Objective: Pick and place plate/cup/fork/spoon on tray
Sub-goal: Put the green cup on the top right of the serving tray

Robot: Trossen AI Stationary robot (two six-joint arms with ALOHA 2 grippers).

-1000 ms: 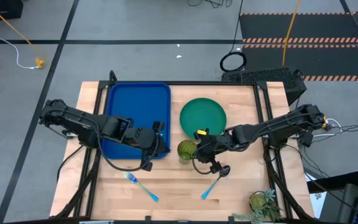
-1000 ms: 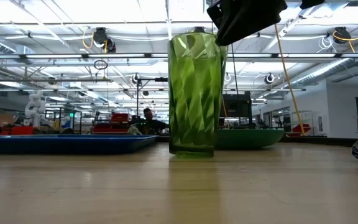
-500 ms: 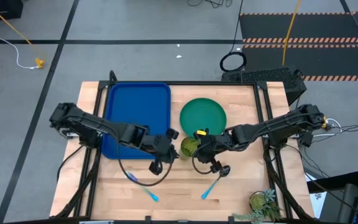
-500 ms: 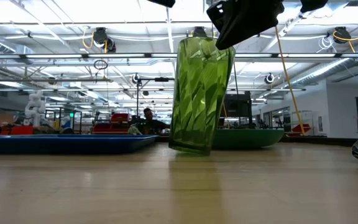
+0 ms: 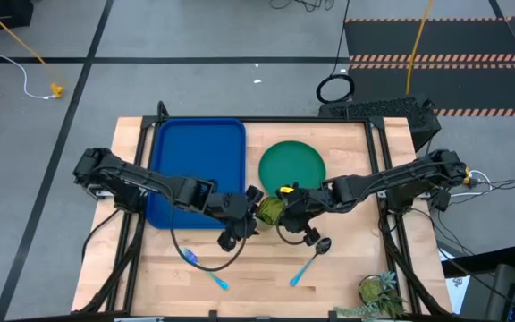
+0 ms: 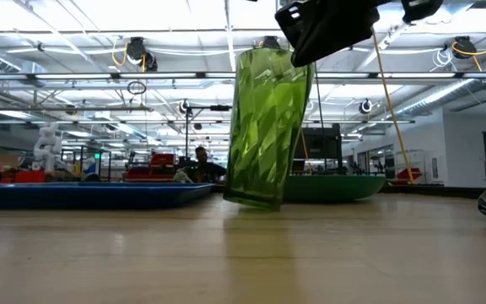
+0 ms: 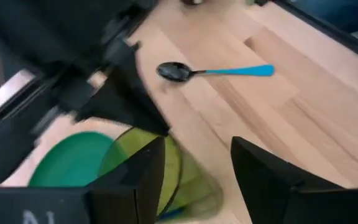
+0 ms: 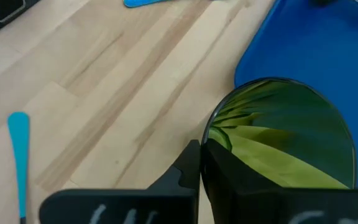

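The olive-green cup stands tilted between the blue tray and the teal plate, with my right gripper shut on its rim. From the tray side, my left gripper is open. Its fingers stand on either side of the cup at its left; whether they touch it I cannot tell. The spoon lies near the front edge right of centre. The fork lies left of it. My right gripper pinches the cup's rim on its right side, one finger outside the wall and the other apparently inside. It comes from above and from the right. The cup leans with its top toward the right; its base is at or just above the wood.
A small potted plant stands at the near right corner. The spoon's dark bowl lies close to the right arm. Bare wood lies along the near edge between fork and spoon.
My left gripper has moved from over the tray's near right corner toward the right, up to the cup. The cup, upright a second ago, has tipped with its top leaning right while my right gripper stays at its rim.
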